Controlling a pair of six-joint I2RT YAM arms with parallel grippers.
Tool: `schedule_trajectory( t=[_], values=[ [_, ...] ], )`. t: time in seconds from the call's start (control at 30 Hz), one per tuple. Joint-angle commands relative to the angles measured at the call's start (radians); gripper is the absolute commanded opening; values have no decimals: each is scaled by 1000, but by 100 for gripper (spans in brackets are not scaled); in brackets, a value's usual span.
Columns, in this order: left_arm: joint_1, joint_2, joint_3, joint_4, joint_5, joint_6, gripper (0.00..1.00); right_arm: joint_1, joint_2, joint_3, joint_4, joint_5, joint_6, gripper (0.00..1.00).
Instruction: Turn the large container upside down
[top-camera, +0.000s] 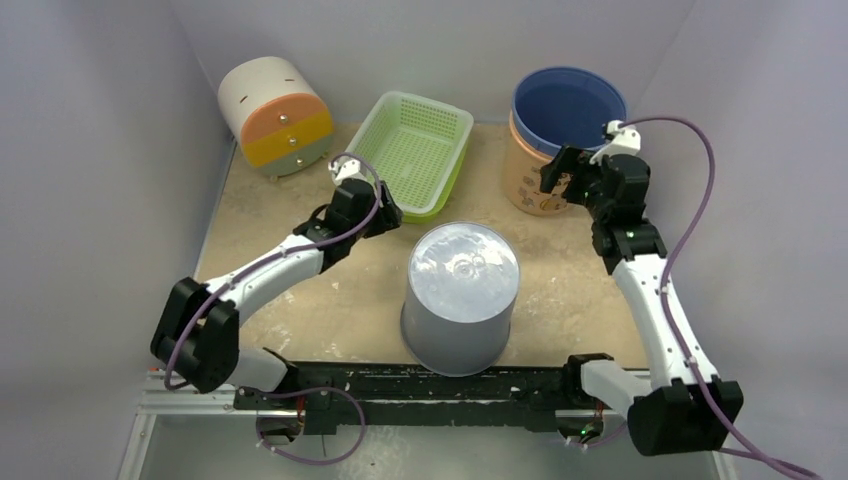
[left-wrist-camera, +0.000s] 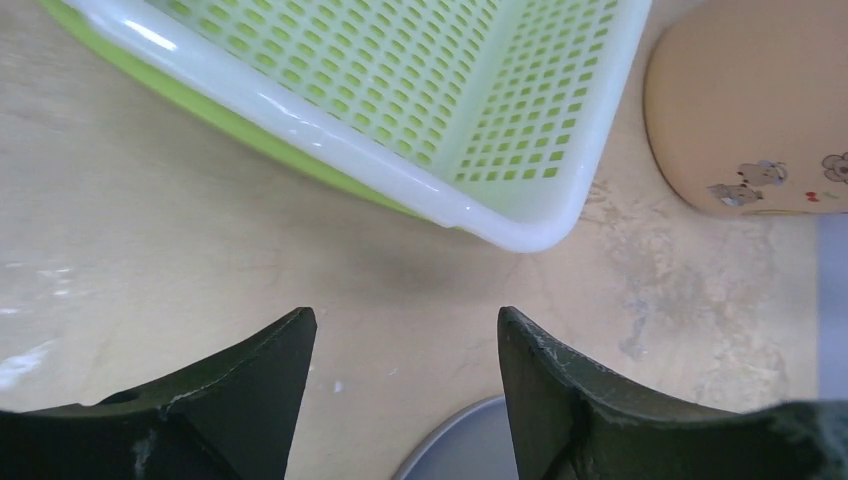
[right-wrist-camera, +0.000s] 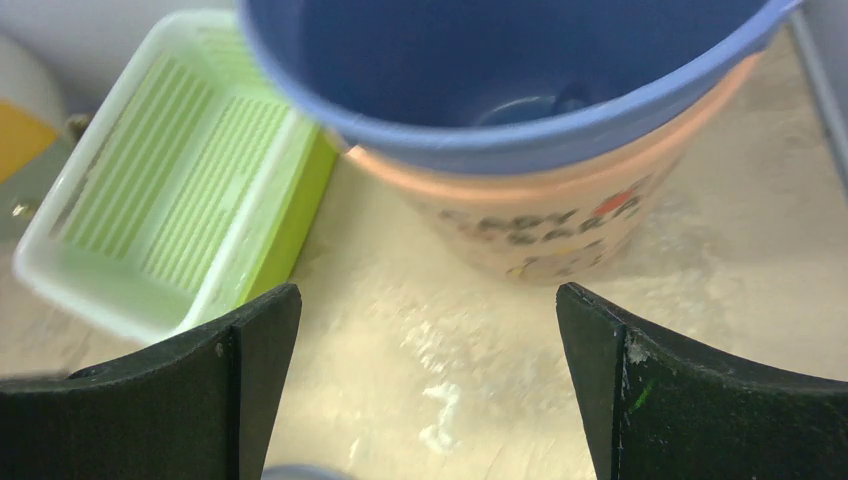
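The large container (top-camera: 462, 300) is a plain grey bucket. I see it standing mouth down on the table (top-camera: 570, 290), with its flat base facing up (glossy, catching the light). It widens toward the rim and sits centred near the front edge.

container (top-camera: 460, 300) ctr front | basket (top-camera: 420, 150) behind | drawers (top-camera: 275, 115) back-L | stacked tubs (top-camera: 528, 185) back-R

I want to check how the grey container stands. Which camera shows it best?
Top external: the whole grey container is in full view, standing with its closed end up. Left wrist catches only a grey sliver of it at the picture's bottom edge. Right wrist shows even less, a tiny sliver at the bottom edge.
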Motion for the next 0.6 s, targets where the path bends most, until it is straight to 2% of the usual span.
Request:
schedule_trajectory(
  t=[0.0, 0.17, 0.3, 0.43, 0.57],
  values=[
    [5, -118, 140, -275, -146, 157, 65, 89, -123, -38, -55, 49, 21, 100],
    [5, -193, 302, -378, -195, 222, 68, 109, -236, -168, -113, 38, 80, 100],
    [5, -185, 410, -413, -191, 255, 69, 127, -272, -246, -155, 24, 135, 100],
    [5, -163, 471, -428, -178, 271, 69, 162, -304, -336, -179, -4, 195, 100],
    [5, -167, 481, -426, -186, 278, 70, 251, -343, -407, -206, 46, 275, 100]
  ],
)
